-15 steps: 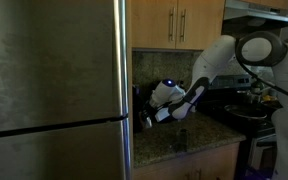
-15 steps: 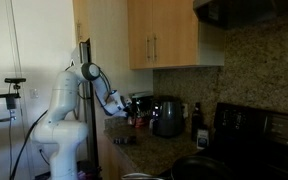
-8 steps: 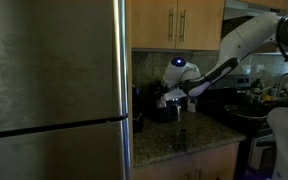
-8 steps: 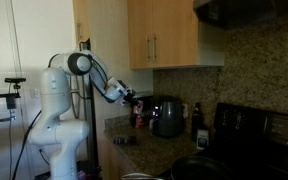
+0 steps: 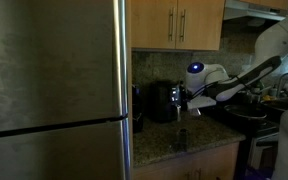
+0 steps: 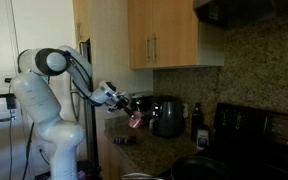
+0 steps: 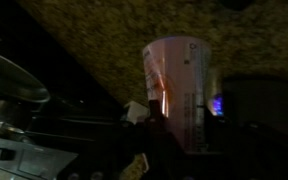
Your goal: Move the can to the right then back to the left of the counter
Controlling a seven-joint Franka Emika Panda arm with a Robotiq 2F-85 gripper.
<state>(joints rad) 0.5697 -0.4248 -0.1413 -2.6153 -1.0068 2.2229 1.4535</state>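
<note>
Your Robotiq gripper (image 6: 132,108) is clamped narrow on the small reddish-pink cylindrical drink can (image 6: 136,121), gripping it by the side wall. The wrist view fills with the can (image 7: 176,85), pale against the speckled stone, so the body sits between the jaws. The jaws themselves are too dark there to pick apart.

The can hangs off the dark speckled granite counter (image 6: 159,146), just beside the black rounded appliance (image 6: 167,117) on the robot's side of it. It looks clear of the stone, though the light is dim and you can't be sure of the gap. My read is that you carry it high so it doesn't scrape the counter or clip the appliance. The side grip holds it tilted, so it can't be set down flat yet.

The arm reaches in low under the light wooden cabinets (image 5: 179,22), past the steel fridge (image 5: 54,90), which leaves you little room. In that exterior view the gripper (image 5: 191,99) sits in front of the appliance, and the can is only a pale blur under it.

- **Can:** the top is not readable, and I can't tell whether it is full or empty.
- **Appliance:** it is closed and dark, so its contents are unknown.
- **Dark pan (image 5: 246,116):** it stands by the stove, and its inside is not visible.
- **Dark upright bottle (image 6: 196,120):** it stands past the appliance, well apart from the can, and is not part of this job.

I judge the step to be a carry along the counter, with no set-down yet.
</note>
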